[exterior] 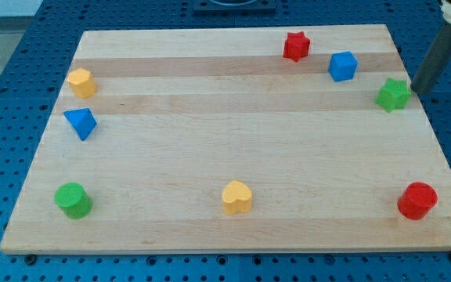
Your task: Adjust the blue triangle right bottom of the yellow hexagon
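Note:
The blue triangle (80,123) lies near the board's left edge. The yellow hexagon (81,82) sits just above it, close to the view's top left. My tip (419,88) is at the far right edge of the board, just right of the green star (394,95), far from both the triangle and the hexagon.
A red star (296,46) and a blue cube (342,66) sit at the top right. A red cylinder (417,200) is at the bottom right, a yellow heart (237,197) at bottom middle, a green cylinder (73,200) at bottom left. The wooden board (225,141) lies on a blue perforated table.

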